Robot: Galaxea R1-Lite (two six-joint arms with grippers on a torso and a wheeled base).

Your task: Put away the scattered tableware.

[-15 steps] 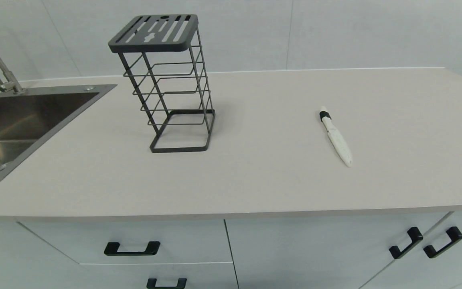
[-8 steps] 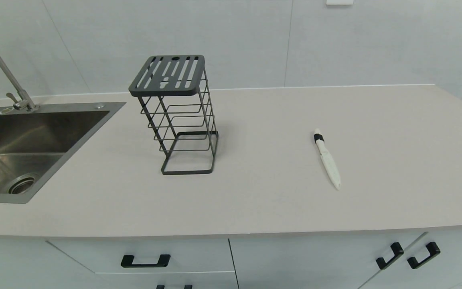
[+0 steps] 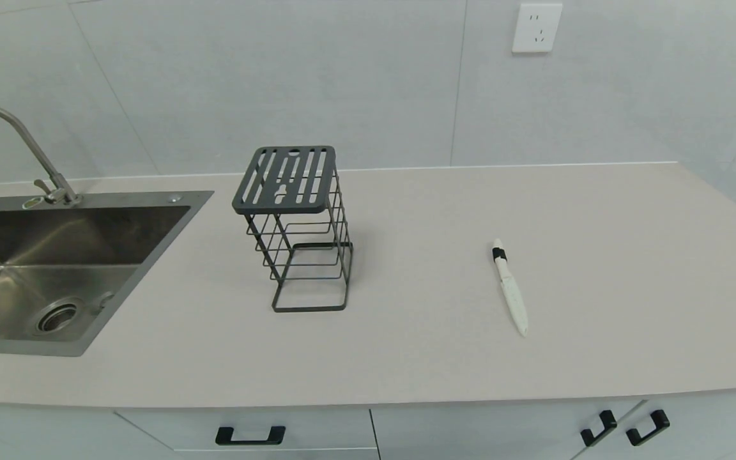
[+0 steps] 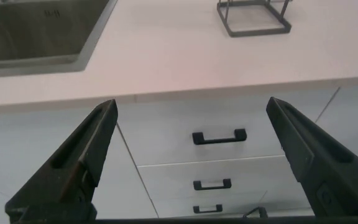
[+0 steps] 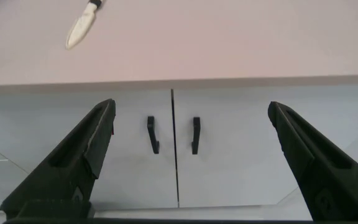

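Note:
A white knife [image 3: 510, 287] with a black band near its handle end lies flat on the pale countertop [image 3: 444, 332], right of centre; its tip end [image 5: 82, 26] also shows in the right wrist view. A black wire knife rack [image 3: 296, 225] with a slotted top stands upright near the middle of the counter; its base [image 4: 253, 17] shows in the left wrist view. My left gripper [image 4: 191, 109] is open, held in front of the cabinet drawers below the counter edge. My right gripper [image 5: 191, 109] is open too, in front of the cabinet doors.
A steel sink [image 3: 55, 262] with a curved faucet [image 3: 29, 150] is set into the counter at the left. A wall socket [image 3: 536, 27] sits on the tiled wall behind. Drawers with black handles [image 4: 219, 137] and doors with black handles [image 5: 173, 134] lie below the counter.
The head camera has risen and drawn back, so rack, knife and sink sit lower and smaller in the picture and the wall socket has come into sight. Nothing on the counter has moved.

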